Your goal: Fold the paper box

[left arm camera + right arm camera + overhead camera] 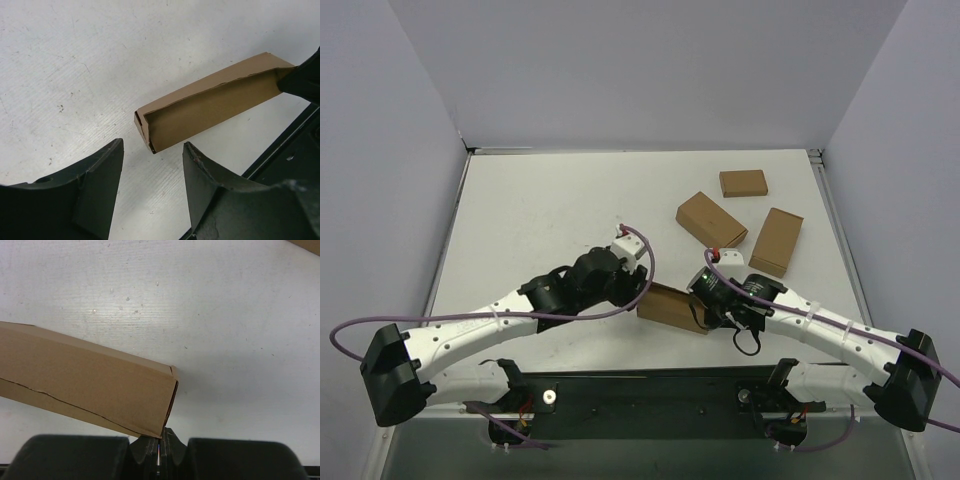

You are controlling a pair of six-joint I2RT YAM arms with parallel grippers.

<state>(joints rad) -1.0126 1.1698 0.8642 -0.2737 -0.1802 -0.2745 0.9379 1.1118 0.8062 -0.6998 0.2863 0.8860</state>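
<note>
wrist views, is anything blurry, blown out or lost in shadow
Left wrist: the box is sharp and evenly lit, while the fingers are near-black with little detail. Right wrist: the table grain is crisp, the box close to the lens looks a touch softer, and a faint shadow lies to its right. No strong glare in either.

One end of the paper box (pixel 85 385) beyond the right wrist view's left edge.
</note>
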